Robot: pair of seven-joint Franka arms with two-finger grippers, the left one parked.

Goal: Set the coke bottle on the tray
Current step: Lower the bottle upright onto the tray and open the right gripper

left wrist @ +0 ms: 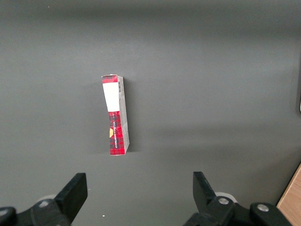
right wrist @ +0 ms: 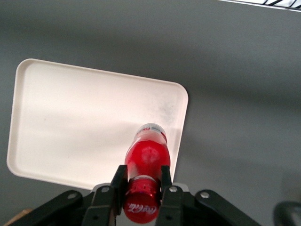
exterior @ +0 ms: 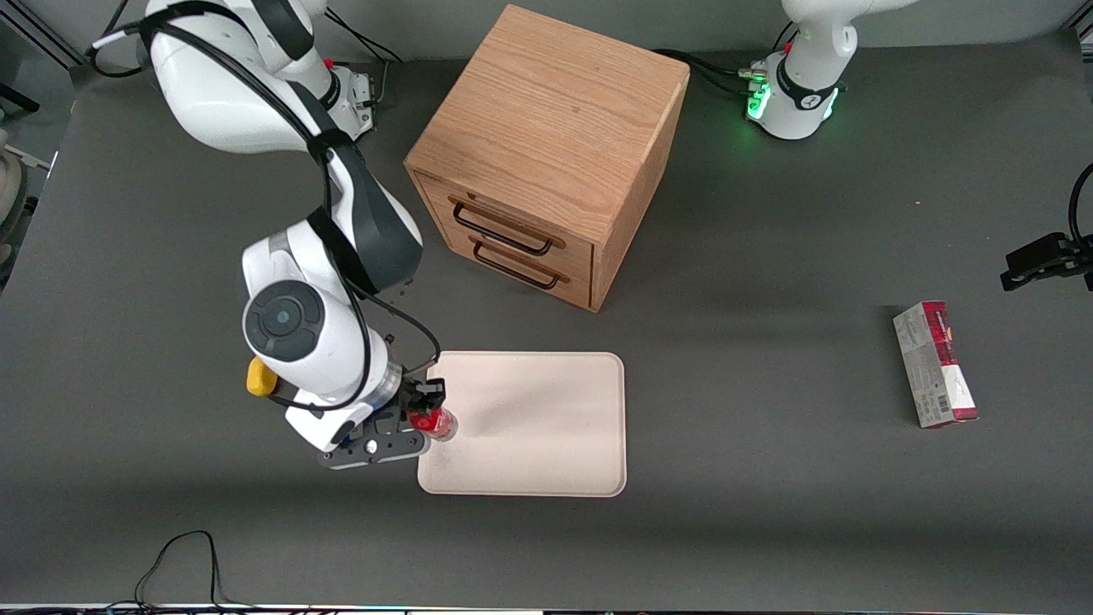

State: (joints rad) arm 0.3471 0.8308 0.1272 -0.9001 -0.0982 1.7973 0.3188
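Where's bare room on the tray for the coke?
Most of the tray is bare, from the pincer toward the wooden cabinet and the carton's end. Only the working-arm edge is crowded: the pincer holds the coke bottle above it.

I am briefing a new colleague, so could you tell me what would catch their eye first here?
The gripper holds the red coke bottle between its fingers over the tray edge toward the working arm's end. A wooden drawer cabinet stands farther from the front camera.

Glossy plastic coke bottle (right wrist: 146,155); matt cream tray (exterior: 546,427); grained wooden cabinet (exterior: 555,128).
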